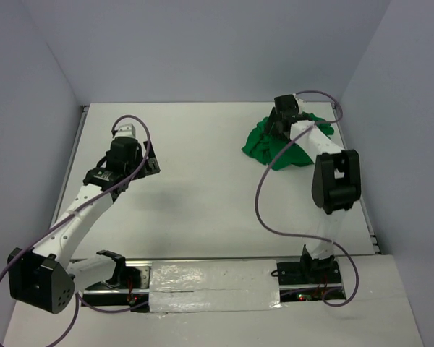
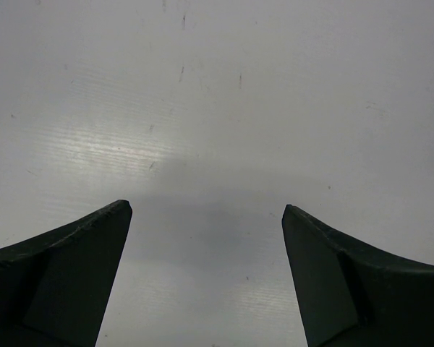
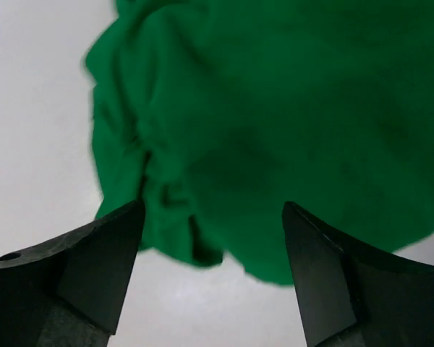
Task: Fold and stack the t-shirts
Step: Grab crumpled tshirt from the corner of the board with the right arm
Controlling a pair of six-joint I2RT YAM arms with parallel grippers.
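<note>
The green t-shirt (image 1: 263,147) lies crumpled in a heap at the far right of the white table (image 1: 202,188). My right gripper (image 1: 281,124) hangs over the heap, pointing down at it. In the right wrist view the t-shirt (image 3: 275,108) fills the top of the frame, and the right gripper (image 3: 212,208) is open, its jaws wide apart over the cloth's near edge and holding nothing. My left gripper (image 1: 127,130) is over the far left of the table, well away from the cloth. In its own view the left gripper (image 2: 206,211) is open above bare table.
Pale walls close in the table at the back and on both sides. A strip of silver tape (image 1: 213,285) runs along the near edge between the arm bases. A purple cable (image 1: 264,195) loops out from the right arm over the table.
</note>
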